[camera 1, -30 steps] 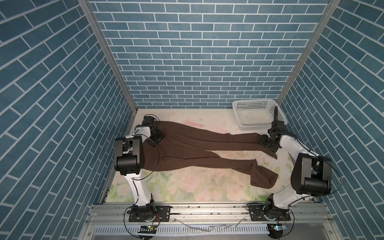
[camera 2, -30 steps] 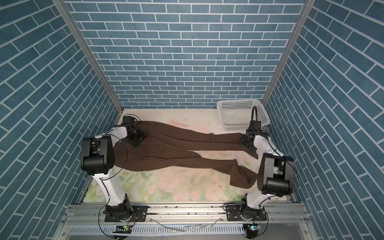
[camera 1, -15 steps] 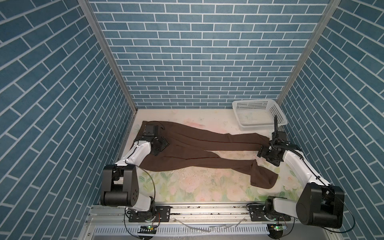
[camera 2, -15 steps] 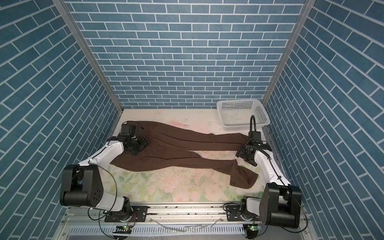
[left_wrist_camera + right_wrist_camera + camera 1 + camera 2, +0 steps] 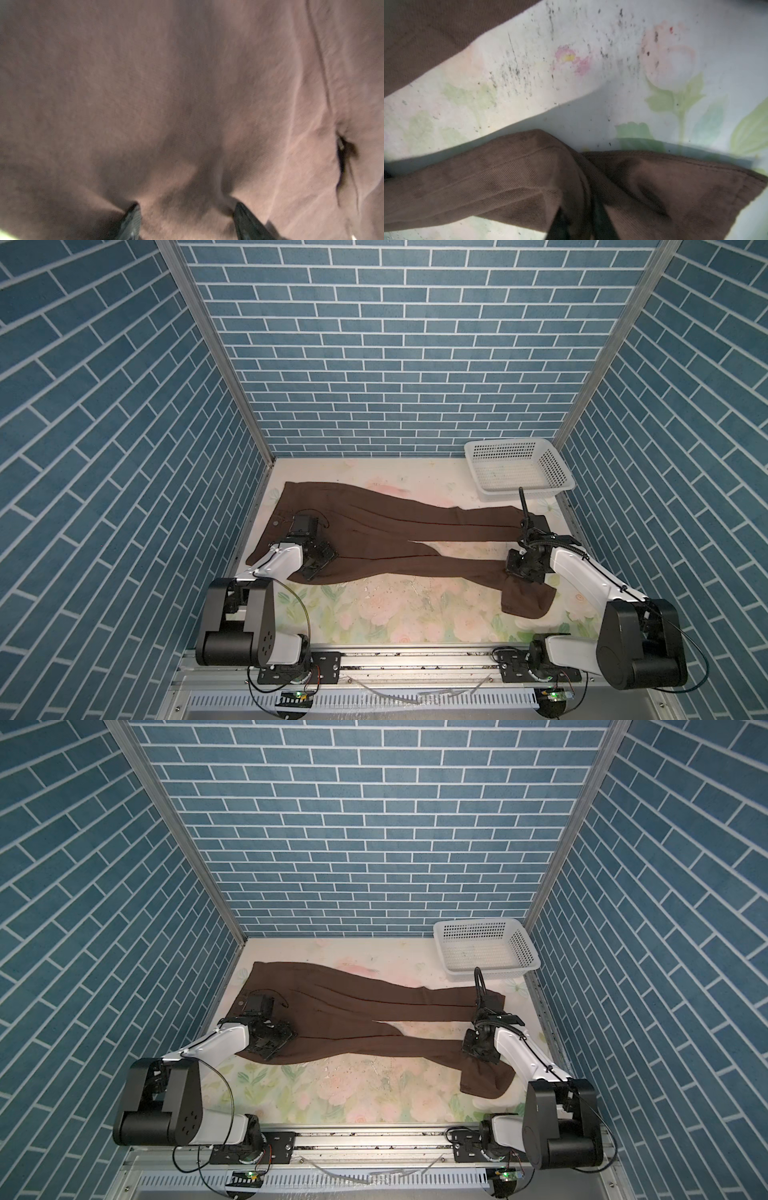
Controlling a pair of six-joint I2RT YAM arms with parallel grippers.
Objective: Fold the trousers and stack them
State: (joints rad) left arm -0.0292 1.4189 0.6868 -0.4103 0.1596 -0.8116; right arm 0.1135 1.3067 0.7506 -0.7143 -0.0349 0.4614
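Note:
Dark brown trousers (image 5: 395,522) (image 5: 353,1011) lie spread across the floral table, waist at the left and legs running right. The near leg's end (image 5: 528,601) bends toward the front edge. My left gripper (image 5: 318,564) (image 5: 270,1042) is low over the waist part near its front edge. In the left wrist view it (image 5: 186,209) stands open, both fingertips pressed into the fabric, which bulges between them. My right gripper (image 5: 521,568) (image 5: 478,1046) is on the near leg where it bends. In the right wrist view it (image 5: 580,220) is shut on a pinched ridge of the trousers (image 5: 508,176).
A white perforated basket (image 5: 523,493) (image 5: 490,973) stands at the back right corner, just behind the far leg's hem. Blue brick walls enclose the table on three sides. Bare floral tabletop (image 5: 395,605) shows between the trousers and the front rail.
Both arms came forward: the left gripper from the far waist corner to the near waist edge, the right from the far leg's hem to the near leg, where it shut on the fabric.

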